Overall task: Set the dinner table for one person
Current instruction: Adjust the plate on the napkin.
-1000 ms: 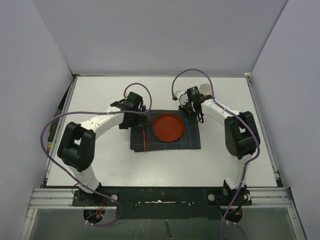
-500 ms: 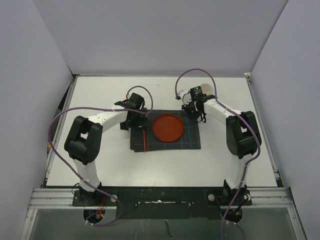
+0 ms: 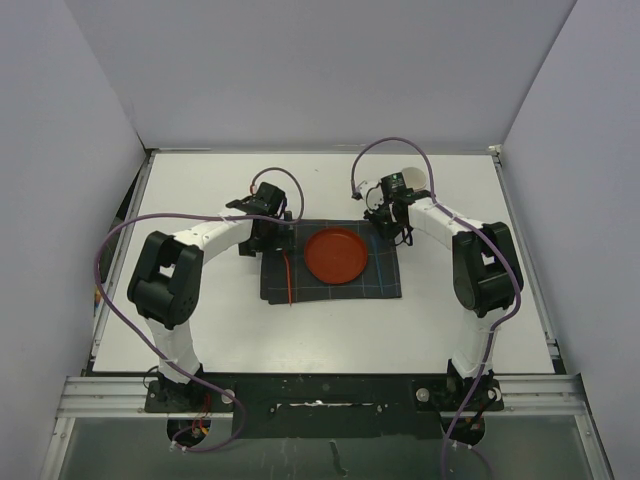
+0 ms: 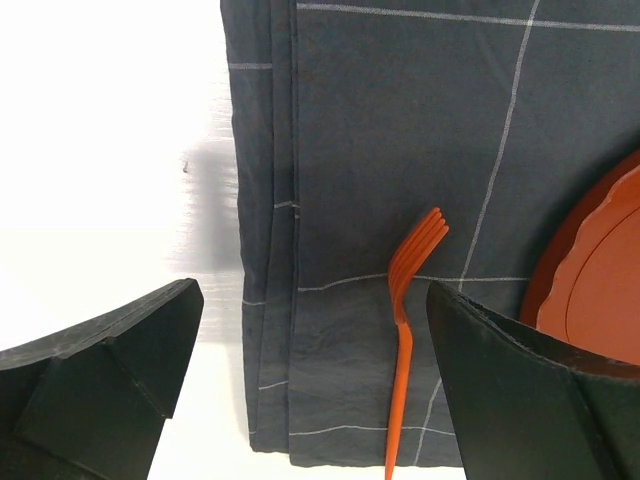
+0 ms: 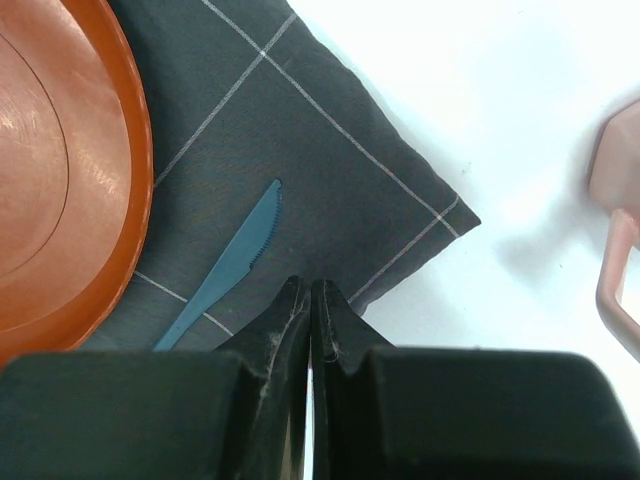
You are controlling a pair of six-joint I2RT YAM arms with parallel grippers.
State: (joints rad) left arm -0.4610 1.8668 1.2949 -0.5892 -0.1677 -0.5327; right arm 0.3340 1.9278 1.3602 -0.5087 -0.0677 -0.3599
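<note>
My left gripper (image 4: 312, 300) hung with its jaws spread wide, holding nothing, over the left edge of the dark grid-lined cloth mat (image 4: 360, 120); my right gripper (image 5: 310, 292) was pinched shut and empty above the mat's far right corner. The large white rectangular dinner table (image 3: 330, 330) lay under the mat, bare on every side of it; a round orange plate (image 3: 336, 255) sat at the mat's middle — a slim orange fork (image 4: 400, 340) on its left part, a blue serrated knife (image 5: 230, 268) on its right; a pale pink cup (image 5: 620, 200) sat just off that corner.
</note>
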